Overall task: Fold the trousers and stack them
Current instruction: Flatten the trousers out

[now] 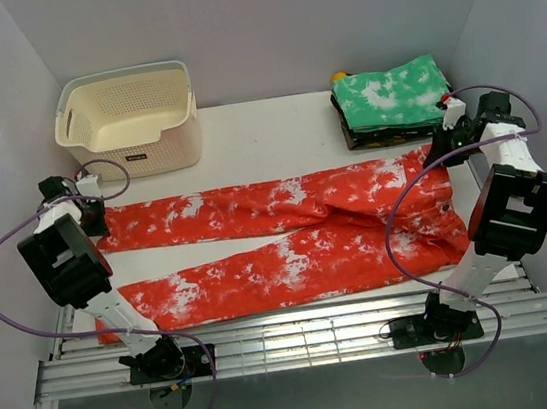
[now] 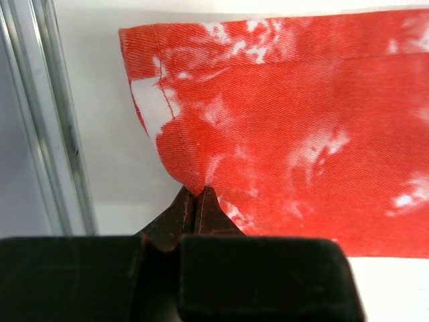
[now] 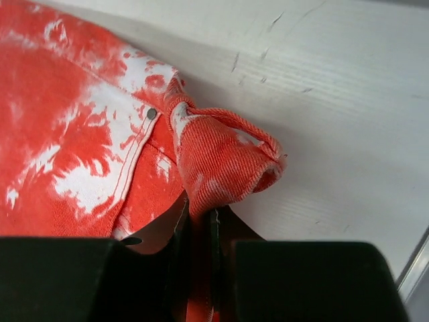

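Trousers [image 1: 288, 238] in red tie-dye twill lie spread across the white surface [image 1: 265, 140], legs pointing left. The cloth looks soft, limp and light, probably best held at hems and seams. Left gripper [image 2: 194, 200] is pinched on the far leg's hem corner, right gripper [image 3: 201, 218] on a bunched waistband corner. Both arms reach forward with wrists low.

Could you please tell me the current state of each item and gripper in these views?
red trousers, unfolded, spread flat on the table.
green trousers, folded, stacked at the far right.
basket, upright, far left.
left gripper, fingers shut on the far leg's hem.
right gripper, fingers shut on the bunched waistband.
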You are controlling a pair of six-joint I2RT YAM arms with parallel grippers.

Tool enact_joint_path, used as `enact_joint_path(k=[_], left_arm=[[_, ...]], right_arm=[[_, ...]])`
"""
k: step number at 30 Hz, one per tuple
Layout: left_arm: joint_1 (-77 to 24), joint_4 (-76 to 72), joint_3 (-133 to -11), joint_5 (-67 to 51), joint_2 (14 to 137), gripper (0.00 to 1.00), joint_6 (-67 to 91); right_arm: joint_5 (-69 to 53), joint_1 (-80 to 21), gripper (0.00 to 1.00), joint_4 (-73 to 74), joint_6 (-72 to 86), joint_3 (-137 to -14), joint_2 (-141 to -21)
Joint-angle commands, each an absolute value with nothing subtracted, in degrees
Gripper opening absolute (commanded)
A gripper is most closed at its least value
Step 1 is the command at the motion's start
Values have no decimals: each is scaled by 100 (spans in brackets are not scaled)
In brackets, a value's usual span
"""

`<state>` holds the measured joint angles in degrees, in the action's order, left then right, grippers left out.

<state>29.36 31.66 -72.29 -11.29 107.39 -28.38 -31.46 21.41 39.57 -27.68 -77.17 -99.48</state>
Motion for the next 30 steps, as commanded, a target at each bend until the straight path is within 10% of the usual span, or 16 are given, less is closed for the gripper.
enact_joint_path(k=[1,5,10,12,26,30], left_arm=[[2971,3349,-7620,-2422,10688,0,-2374],[2971,3296,-7725,-2820,10609,3,-1995],[3067,4270,-8024,-3119,10416,79,-2616],[3190,4517,-7920,-3375,9890,97,-2820],[5263,6584,-6602,-1838,8991,98,-5000],[5528,5969,-5804,-1468,8965,83,-5150]], right_arm=[[-2875,2153,12,2509,-1998,-7655,-9791],[-2426,2145,16,1917,-1793,-7638,-9826],[-2075,2162,80,3347,-2381,-8543,-10363],[-2057,2206,88,3558,-2696,-8412,-9978],[-1301,2504,91,5986,-4525,-6945,-9088],[-1169,2645,87,5521,-4544,-6198,-9245]])
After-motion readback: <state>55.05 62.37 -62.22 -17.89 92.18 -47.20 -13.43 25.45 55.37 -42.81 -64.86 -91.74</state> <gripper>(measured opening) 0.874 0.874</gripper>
